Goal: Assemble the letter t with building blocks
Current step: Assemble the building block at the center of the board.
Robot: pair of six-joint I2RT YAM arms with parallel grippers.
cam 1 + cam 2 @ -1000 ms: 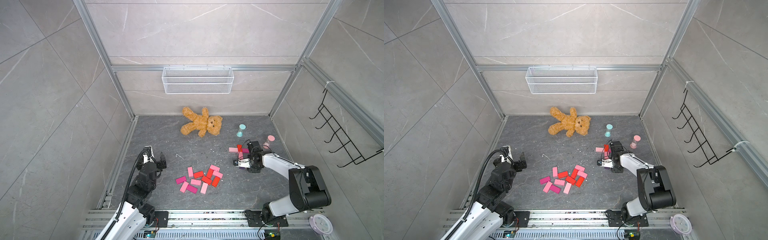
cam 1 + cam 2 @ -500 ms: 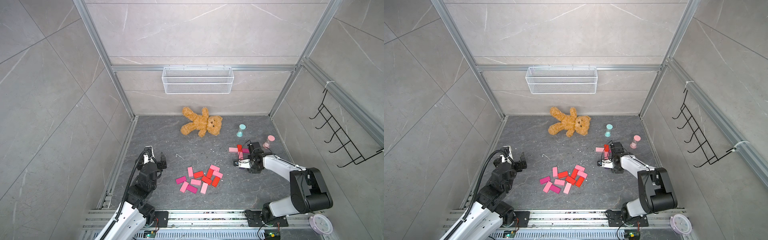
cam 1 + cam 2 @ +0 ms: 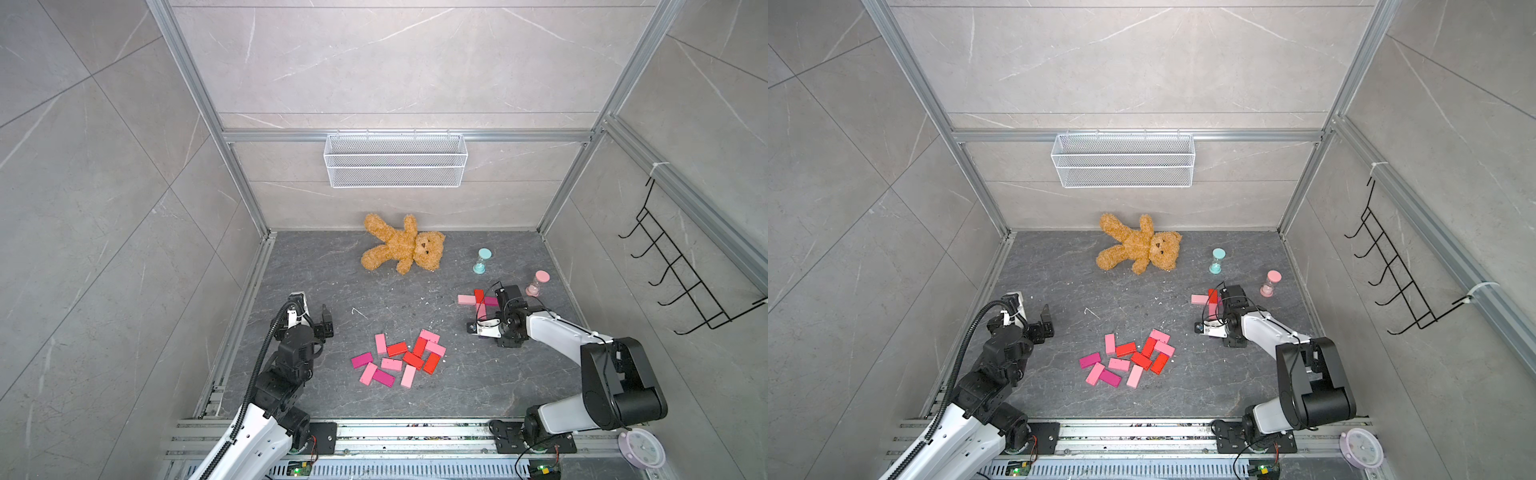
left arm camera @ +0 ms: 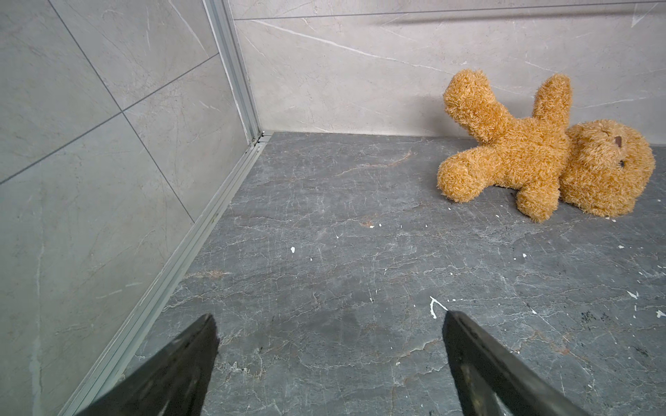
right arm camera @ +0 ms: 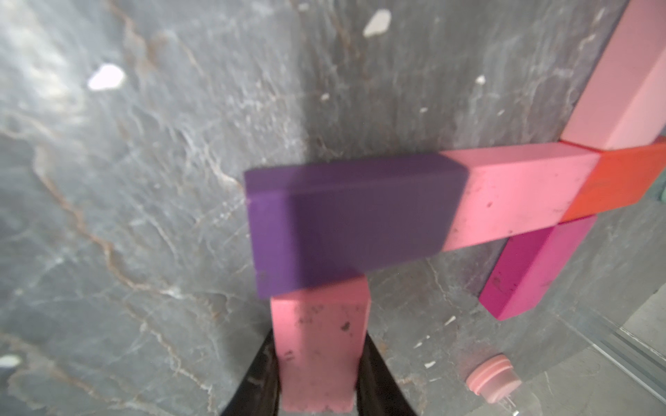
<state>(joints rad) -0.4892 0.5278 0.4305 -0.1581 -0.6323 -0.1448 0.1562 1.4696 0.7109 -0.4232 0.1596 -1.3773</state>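
1. The right gripper (image 5: 319, 363) is clamped tight on the long sides of a light pink block (image 5: 320, 324), matte and square-edged.
2. Its long axis points squarely at the purple block (image 5: 353, 223), which lies crosswise just ahead; I cannot tell whether the two touch.
3. The left gripper (image 4: 329, 315) gapes wide and empty, well apart from the purple block, so the right arm is nearer.
4. The loose blocks (image 3: 399, 359) lie flat, scattered between that gripper and the purple block.

blocks (image 3: 397, 349) 18 | hourglasses (image 3: 482, 260) 2 | teddy bear (image 3: 401, 245) 1 | wire basket (image 3: 395, 166) 1
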